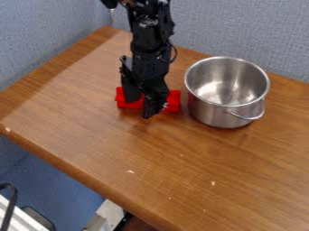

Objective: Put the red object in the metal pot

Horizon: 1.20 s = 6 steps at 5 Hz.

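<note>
The red object [171, 103] is a small red bar lying flat on the wooden table, just left of the metal pot [225, 90]. The pot is round, shiny and empty, and stands upright at the right rear of the table. My gripper [143, 99] comes straight down onto the middle of the bar. Its black fingers [152, 106] straddle the bar's short width and press against it. Red shows on both sides of the fingers. The bar still rests on the table, and its middle is hidden by the gripper.
The wooden table [108, 153] has its front edge running diagonally at lower left, with floor beyond. A blue-grey wall [49, 27] stands behind the table. The pot sits near the table's right rear edge.
</note>
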### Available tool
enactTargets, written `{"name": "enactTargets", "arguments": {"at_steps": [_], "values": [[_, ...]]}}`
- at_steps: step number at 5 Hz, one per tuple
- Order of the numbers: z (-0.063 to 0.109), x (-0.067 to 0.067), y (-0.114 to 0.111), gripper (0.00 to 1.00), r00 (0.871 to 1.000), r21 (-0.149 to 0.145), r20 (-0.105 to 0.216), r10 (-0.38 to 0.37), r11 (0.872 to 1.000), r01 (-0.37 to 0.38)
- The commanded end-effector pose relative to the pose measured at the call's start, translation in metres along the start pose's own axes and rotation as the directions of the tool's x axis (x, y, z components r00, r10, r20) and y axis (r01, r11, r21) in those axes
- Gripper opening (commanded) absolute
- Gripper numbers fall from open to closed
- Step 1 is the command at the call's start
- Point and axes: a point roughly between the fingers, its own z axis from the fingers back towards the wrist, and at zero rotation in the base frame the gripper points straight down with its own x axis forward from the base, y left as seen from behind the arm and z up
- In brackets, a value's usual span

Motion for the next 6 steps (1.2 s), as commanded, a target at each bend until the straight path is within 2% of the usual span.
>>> {"name": "enactTargets", "arguments": {"at_steps": [1, 6], "values": [[-0.0174, -0.0074, 0.0048, 0.00, 0.998, -0.024, -0.047, 0.033, 0.999, -0.034], [-0.0207, -0.0089, 0.0073, 0.00, 0.995, -0.025, -0.048, 0.091, 0.995, -0.093]]}}
